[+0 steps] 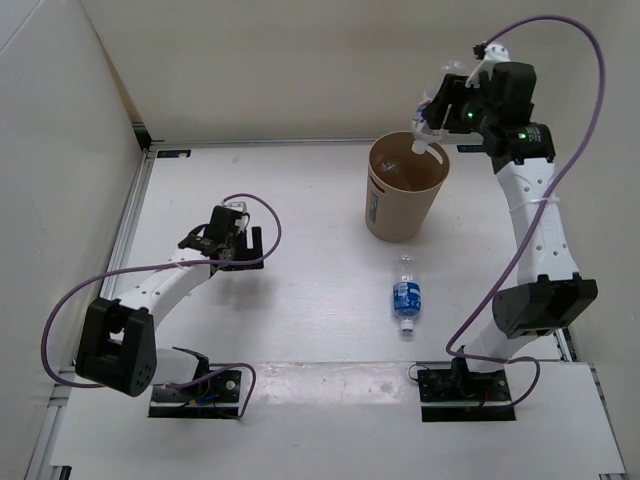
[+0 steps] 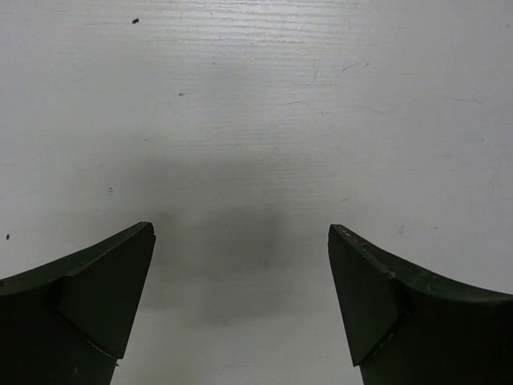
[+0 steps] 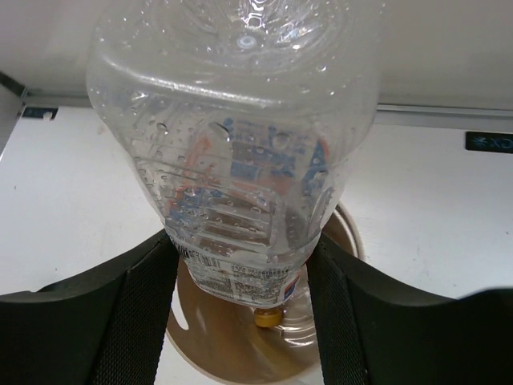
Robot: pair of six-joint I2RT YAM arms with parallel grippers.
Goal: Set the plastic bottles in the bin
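One clear bottle is pinched neck-down by the right gripper over the bin; release is best made only once the neck is centred within the rim; the left gripper is spread wide; the blue-labelled bottle lies nearby.

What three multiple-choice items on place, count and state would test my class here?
1. Where is the blue-labelled bottle? A in the left jaws; B lying on the table, on the near side of the bin; C inside the bin.
2. How many bottles lie on the table? A one; B two; C three.
3. The right jaws are: A open, empty; B resting on the table; C shut on a clear bottle above the bin.
B: it lies flat, apart from the bin. A: no other shows there. C: both jaws press its sides.
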